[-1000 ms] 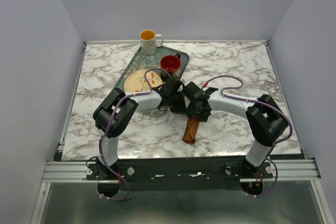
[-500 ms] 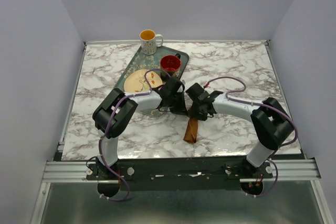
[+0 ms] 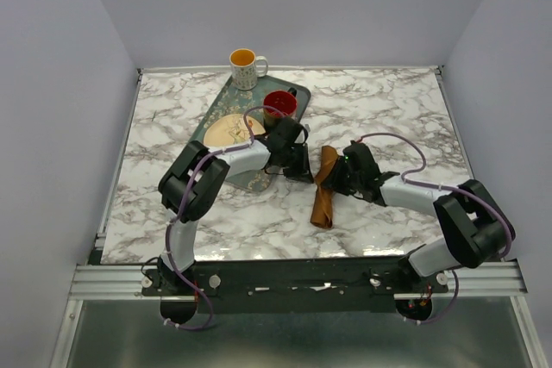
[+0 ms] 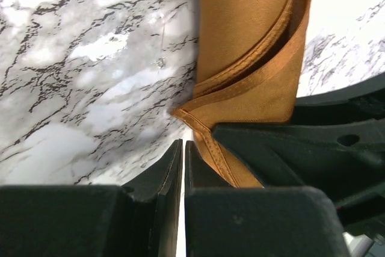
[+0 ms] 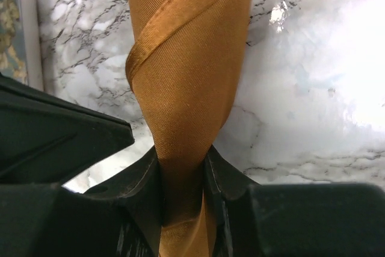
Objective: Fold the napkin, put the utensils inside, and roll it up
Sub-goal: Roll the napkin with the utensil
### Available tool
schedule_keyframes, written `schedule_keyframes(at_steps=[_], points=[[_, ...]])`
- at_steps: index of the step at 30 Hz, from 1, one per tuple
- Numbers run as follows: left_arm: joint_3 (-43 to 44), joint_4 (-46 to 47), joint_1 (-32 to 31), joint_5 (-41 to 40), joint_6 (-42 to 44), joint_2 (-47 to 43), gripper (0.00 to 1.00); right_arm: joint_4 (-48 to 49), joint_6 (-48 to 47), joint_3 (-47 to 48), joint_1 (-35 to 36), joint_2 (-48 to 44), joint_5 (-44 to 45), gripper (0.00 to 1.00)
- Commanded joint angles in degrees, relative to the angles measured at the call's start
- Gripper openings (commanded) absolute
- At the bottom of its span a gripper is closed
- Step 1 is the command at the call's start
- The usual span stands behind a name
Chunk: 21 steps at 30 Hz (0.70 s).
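Now the napkin (image 3: pixel 324 187) is lying rolled up on the worktop (image 3: pixel 388 109), just right of the tray (image 3: pixel 228 99). The right tool (image 5: pixel 183 167) is pinching the roll between its jaws, while the left tool (image 4: pixel 183 148), between tray and napkin, is sitting almost closed, gripping nothing

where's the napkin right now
In the top view, the napkin lies rolled on the marble table near centre, just right of the green tray, pinched in the right gripper.
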Motion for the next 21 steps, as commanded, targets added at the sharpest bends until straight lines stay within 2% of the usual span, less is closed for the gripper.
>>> schedule_keyframes(at_steps=[1, 12, 16, 21], points=[[1.67, -0.41, 0.13, 0.99, 0.07, -0.55, 0.14, 12.54, -6.61, -7.89, -4.39, -1.49, -9.55, 0.37], [8.61, -0.93, -0.05, 1.95, -1.78, 5.95, 0.15, 25.81, -7.15, -12.91, -12.91, 1.67, -25.92, 0.41], [9.40, -0.49, -0.49, 1.87, -2.74, 7.00, 0.14, 27.94, -6.97, -13.36, -15.20, 3.60, -30.15, 0.42], [9.84, -0.41, -0.84, 1.25, -3.09, 8.41, 0.15, 26.80, -8.03, -11.95, -16.17, 5.54, -32.61, 0.50]])
